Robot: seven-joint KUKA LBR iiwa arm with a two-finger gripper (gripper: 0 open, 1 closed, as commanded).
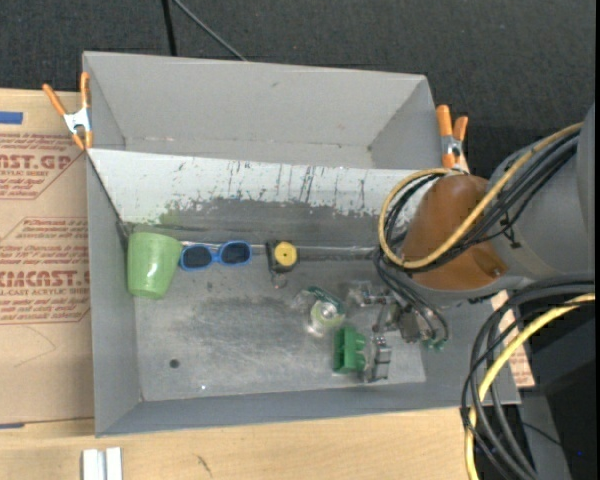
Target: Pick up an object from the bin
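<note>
My gripper [378,356] is low in the bin's front right part, close to the floor. A small green block [347,351] lies right against its left side; whether it is gripped is unclear. Just up and left of it sits a clear roundish piece with a green bit [323,313].
Along the back of the bin floor lie a small yellow round thing [284,256], a pair of blue sunglasses [214,256] and, at the far left, a light green cup [151,263] on its side. The arm with its orange cover and cables reaches in from the right.
</note>
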